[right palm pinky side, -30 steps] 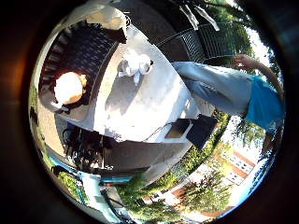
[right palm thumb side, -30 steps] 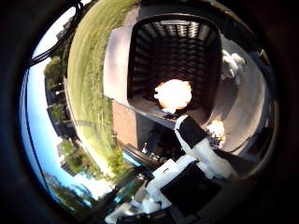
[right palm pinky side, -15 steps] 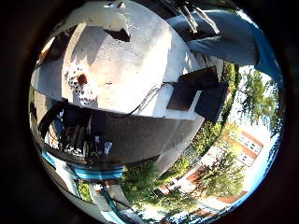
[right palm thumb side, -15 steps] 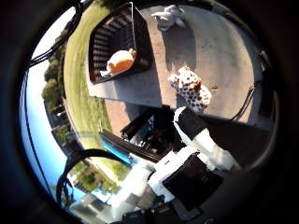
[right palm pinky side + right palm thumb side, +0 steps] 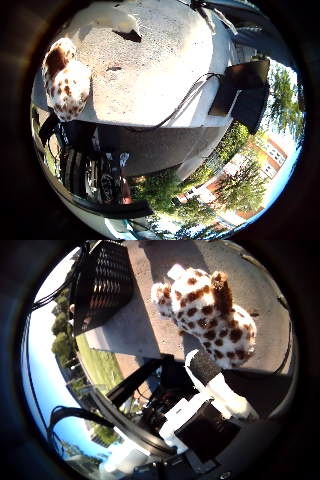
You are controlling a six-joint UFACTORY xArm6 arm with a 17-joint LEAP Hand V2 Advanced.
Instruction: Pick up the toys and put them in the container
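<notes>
I have the spotted plush toy (image 5: 207, 317), white with brown patches, lying on the grey surface (image 5: 165, 75) near its edge, and it fills much of the thumb side view, so it is close under my palm. One of the fingers (image 5: 215, 382) of the hand (image 5: 205, 412) reaches out beside the toy; I cannot tell whether the fingers are apart or together. The black slatted container (image 5: 102, 282) stands on the same surface, apart from the toy.
</notes>
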